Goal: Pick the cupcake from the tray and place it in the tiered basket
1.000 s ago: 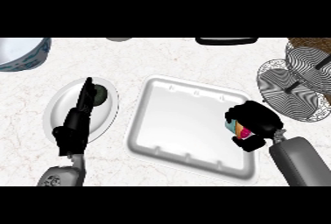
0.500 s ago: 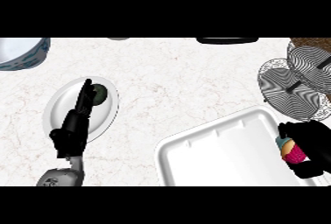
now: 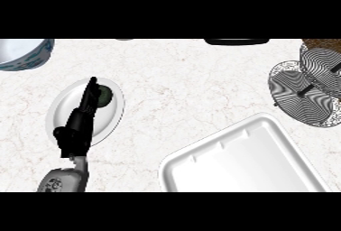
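neither the cupcake nor the right hand shows anywhere, so its place and that hand's state cannot be told, while the tiered basket [image 3: 307, 88] stands at the surface's right edge, far from the straight-fingered left hand [image 3: 80, 122] over a plate [image 3: 110, 118].

I see a white marbled counter [image 3: 186, 81] with faint brownish veins filling my view. At the far left edge sits a bowl [image 3: 23, 53] with a pale blue pattern. A dark object [image 3: 236, 41] lies at the far edge, cut off.
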### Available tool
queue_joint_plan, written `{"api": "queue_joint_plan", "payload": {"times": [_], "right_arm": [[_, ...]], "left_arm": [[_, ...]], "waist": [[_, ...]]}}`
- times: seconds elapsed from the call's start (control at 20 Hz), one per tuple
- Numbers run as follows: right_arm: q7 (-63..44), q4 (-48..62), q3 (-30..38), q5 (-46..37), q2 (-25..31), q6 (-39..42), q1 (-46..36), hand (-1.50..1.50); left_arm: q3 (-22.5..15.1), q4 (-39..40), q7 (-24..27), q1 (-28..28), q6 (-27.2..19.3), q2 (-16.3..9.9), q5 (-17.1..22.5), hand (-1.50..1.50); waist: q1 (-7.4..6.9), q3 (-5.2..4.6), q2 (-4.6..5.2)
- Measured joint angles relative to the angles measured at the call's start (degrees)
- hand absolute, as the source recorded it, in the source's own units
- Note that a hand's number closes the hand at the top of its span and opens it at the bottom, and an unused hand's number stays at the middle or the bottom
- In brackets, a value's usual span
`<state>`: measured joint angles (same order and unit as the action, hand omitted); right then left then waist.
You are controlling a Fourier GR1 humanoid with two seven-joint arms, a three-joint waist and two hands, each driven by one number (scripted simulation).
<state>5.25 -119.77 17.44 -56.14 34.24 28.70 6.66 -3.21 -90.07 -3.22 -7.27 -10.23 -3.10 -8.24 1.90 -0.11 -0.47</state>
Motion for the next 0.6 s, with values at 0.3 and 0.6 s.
{"api": "queue_joint_plan", "payload": {"times": [0.3,0.6], "right_arm": [[-4.85,-5.62,15.87,15.04,5.18,16.18,-7.64,1.50],[-13.13,-0.36,23.25,27.13,7.55,26.39,-20.04,1.50]], "left_arm": [[-0.26,0.25,-0.02,-0.33,0.37,0.06,-0.18,0.00],[-0.39,1.12,0.06,-1.57,0.57,0.42,-0.31,0.00]], "waist": [[-0.69,-0.03,0.08],[-1.61,-0.05,0.24]]}}
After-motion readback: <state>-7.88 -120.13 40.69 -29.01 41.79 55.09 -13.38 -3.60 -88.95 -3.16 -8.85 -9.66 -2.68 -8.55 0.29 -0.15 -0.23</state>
